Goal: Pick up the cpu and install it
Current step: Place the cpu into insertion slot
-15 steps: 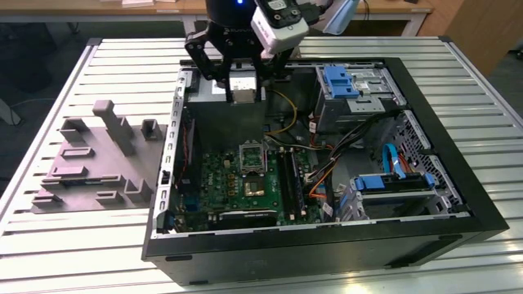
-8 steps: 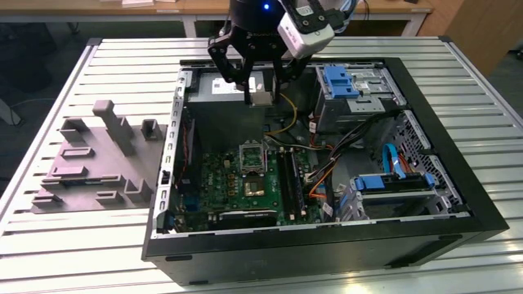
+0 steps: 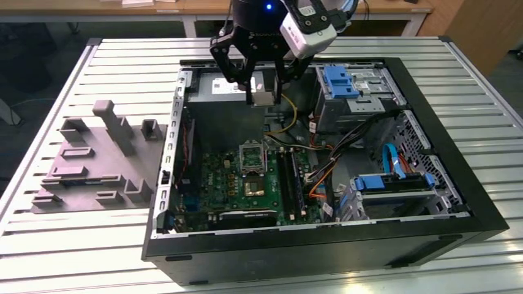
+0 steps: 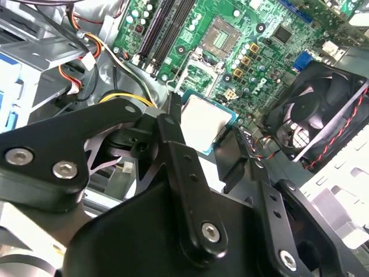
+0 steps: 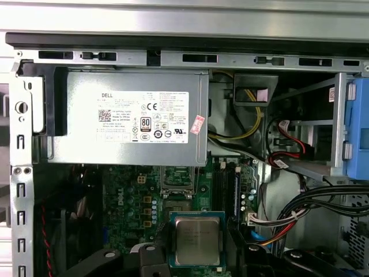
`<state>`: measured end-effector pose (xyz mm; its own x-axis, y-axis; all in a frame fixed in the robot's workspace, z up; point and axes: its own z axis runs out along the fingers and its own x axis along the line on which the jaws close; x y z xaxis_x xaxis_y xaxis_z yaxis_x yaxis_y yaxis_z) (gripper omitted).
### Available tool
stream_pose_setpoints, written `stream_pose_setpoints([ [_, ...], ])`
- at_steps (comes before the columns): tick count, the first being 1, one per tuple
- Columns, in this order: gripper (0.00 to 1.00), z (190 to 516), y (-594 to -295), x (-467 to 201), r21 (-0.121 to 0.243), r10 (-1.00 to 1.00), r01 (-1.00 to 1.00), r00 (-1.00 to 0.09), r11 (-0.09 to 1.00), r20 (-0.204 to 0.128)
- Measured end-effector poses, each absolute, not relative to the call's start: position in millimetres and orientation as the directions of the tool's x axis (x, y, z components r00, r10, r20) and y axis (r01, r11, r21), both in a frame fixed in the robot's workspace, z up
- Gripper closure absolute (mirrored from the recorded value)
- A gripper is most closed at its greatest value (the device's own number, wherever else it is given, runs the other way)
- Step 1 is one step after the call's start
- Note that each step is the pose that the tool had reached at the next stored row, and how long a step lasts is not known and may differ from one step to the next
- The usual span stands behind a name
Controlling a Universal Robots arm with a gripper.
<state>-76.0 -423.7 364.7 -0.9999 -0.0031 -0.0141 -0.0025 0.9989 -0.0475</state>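
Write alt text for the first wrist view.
The hand grips the cpu, a silvery square chip, by opposite edges above the green motherboard inside an open computer case. Also in view are the silver-framed socket and a grey power supply with a white label.

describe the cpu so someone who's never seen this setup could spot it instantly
Find the open black computer case on the slatted metal table; the black pincer hangs above it. Clamped in it is the cpu, a small thin square chip with a silvery-grey top, far smaller than the big grey white-labelled box nearby.
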Motion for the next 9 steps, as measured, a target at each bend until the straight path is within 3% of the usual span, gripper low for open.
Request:
stream_pose_setpoints([
  [9,0.53,364.2,-423.9,-77.4,-0.047,-0.003,-0.002,-1.0,0.999,-0.014],
])
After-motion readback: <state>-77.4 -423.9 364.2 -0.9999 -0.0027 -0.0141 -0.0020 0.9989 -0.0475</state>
